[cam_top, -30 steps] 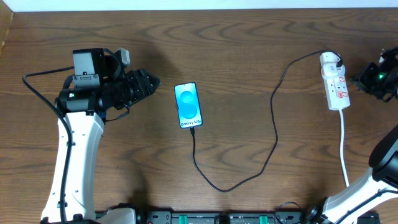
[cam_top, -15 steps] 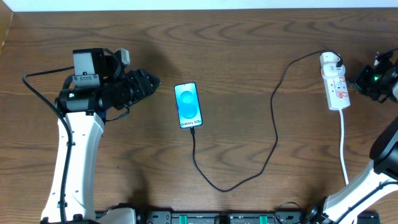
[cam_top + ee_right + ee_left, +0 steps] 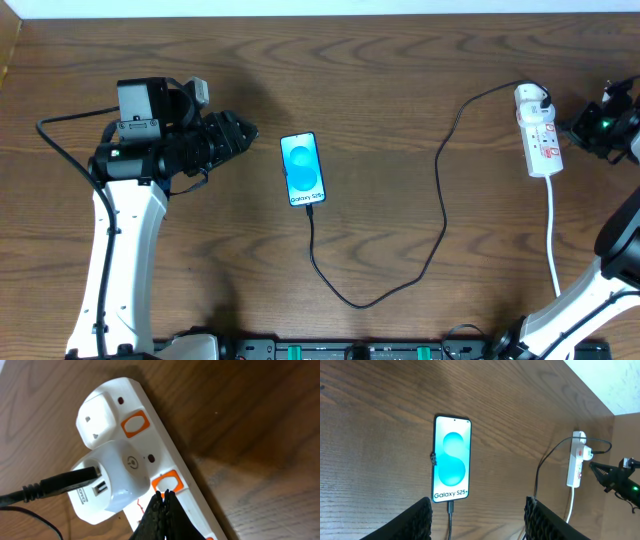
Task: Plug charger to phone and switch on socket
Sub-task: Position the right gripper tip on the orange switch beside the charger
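Note:
The phone (image 3: 303, 168) lies face up at mid-table, its blue screen (image 3: 451, 458) lit. The charger's plug (image 3: 451, 507) sits in the phone's bottom edge. Its black cable (image 3: 443, 200) loops right to the white adapter (image 3: 112, 477), which is plugged into the socket strip (image 3: 540, 135). My left gripper (image 3: 248, 132) hovers open just left of the phone, with nothing between its fingers (image 3: 422, 517). My right gripper (image 3: 165, 494) is shut, and its tips point at the lower edge of an orange switch (image 3: 169, 481) beside the adapter. Whether they touch it I cannot tell.
The strip's white cord (image 3: 553, 235) runs down toward the front edge at the right. A second orange switch (image 3: 136, 425) and a bare outlet (image 3: 100, 417) sit further along the strip. The table's back edge (image 3: 320, 12) meets a white surface.
My right gripper has shifted slightly left toward the socket strip. The left arm, the phone and the cable have not moved.

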You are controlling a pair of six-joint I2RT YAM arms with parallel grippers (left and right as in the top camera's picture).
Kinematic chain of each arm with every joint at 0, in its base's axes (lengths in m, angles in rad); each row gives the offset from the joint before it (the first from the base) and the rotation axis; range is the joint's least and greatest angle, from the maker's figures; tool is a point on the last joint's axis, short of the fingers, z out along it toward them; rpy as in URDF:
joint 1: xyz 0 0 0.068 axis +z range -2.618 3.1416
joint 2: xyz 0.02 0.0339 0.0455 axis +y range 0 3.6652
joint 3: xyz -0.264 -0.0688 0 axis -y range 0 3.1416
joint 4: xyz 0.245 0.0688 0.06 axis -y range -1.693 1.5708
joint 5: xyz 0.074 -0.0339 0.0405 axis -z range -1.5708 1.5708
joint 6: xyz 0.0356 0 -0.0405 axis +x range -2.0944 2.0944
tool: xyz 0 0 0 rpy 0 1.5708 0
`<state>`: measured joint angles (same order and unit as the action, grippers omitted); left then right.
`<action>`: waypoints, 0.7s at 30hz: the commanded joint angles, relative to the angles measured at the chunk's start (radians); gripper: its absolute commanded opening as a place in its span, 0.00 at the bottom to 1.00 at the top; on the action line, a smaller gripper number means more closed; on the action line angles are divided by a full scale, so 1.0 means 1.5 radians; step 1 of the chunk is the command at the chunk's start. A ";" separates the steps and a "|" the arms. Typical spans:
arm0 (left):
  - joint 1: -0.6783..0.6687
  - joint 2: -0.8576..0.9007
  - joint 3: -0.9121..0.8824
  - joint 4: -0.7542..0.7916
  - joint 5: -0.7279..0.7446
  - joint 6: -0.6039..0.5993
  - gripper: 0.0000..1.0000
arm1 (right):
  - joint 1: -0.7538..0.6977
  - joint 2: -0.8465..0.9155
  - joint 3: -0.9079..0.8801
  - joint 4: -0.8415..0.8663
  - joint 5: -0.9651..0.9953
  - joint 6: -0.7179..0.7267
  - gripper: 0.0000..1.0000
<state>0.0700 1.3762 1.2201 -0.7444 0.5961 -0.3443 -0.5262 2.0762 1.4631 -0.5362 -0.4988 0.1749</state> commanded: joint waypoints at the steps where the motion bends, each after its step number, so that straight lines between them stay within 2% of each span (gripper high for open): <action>1: -0.003 -0.006 0.001 -0.002 -0.003 -0.006 0.59 | -0.001 0.026 0.000 0.004 -0.022 -0.003 0.01; 21: -0.003 -0.005 -0.001 -0.002 -0.003 -0.007 0.59 | 0.016 0.036 0.000 0.054 -0.016 0.025 0.01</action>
<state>0.0700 1.3762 1.2201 -0.7444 0.5961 -0.3443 -0.5083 2.1212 1.4631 -0.4580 -0.5083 0.1978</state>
